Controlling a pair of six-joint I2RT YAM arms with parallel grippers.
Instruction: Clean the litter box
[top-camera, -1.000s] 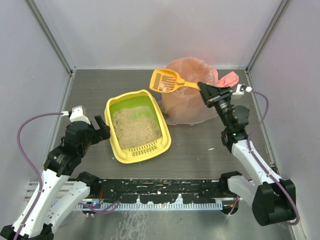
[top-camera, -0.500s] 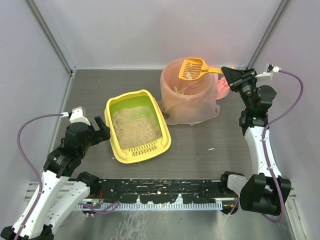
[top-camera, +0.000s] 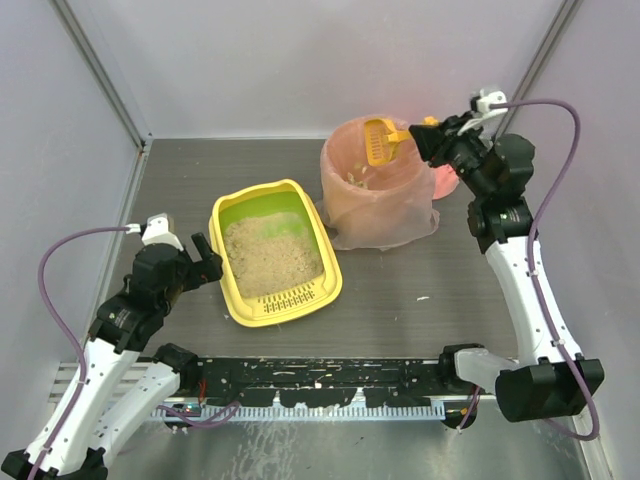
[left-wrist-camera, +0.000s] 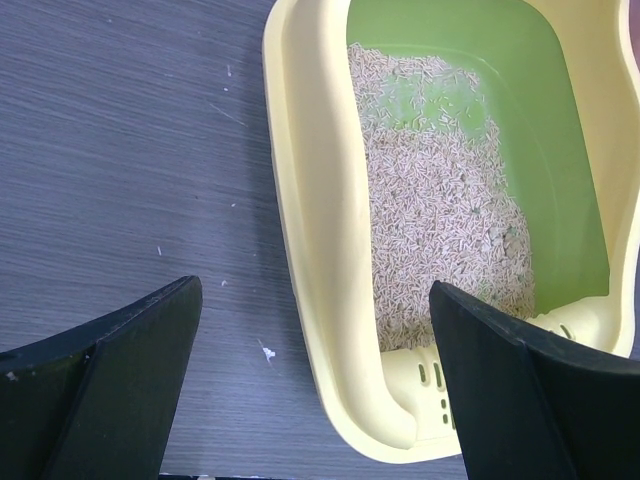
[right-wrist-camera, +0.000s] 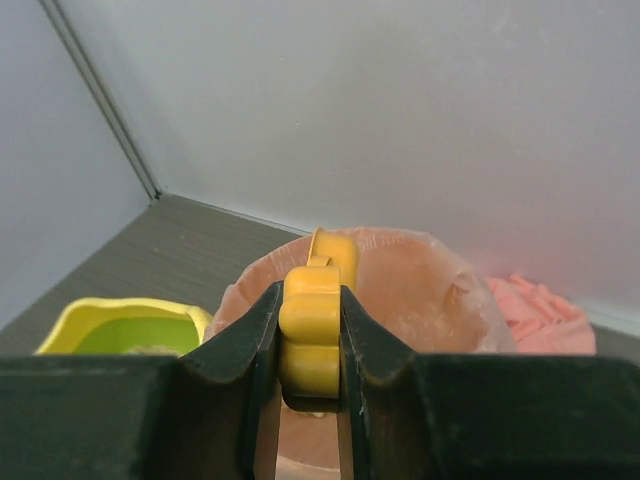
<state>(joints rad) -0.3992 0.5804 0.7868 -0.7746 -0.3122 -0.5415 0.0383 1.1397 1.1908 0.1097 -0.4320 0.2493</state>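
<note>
The yellow litter box (top-camera: 236, 299) with its green inner wall lies left of centre, beige litter (top-camera: 272, 257) heaped toward its slotted near end. In the left wrist view its long yellow rim (left-wrist-camera: 322, 250) runs between the wide-apart fingers. My left gripper (top-camera: 205, 257) is open beside the box's left wall, holding nothing. My right gripper (top-camera: 420, 140) is shut on the handle of the orange scoop (top-camera: 379, 140), which is turned on its side over the pink-lined bin (top-camera: 378, 200). In the right wrist view the scoop handle (right-wrist-camera: 311, 330) is clamped between the fingers.
Pink bag material (top-camera: 447, 178) bunches at the bin's right side. Grey side walls close in left, right and back. A black rail (top-camera: 320, 380) runs along the near edge between the arm bases. Small white specks (top-camera: 424, 297) lie on the dark tabletop.
My right arm carried the scoop farther over the bin, then rolled the scoop onto its side above the bin's opening. The left arm stayed still.
</note>
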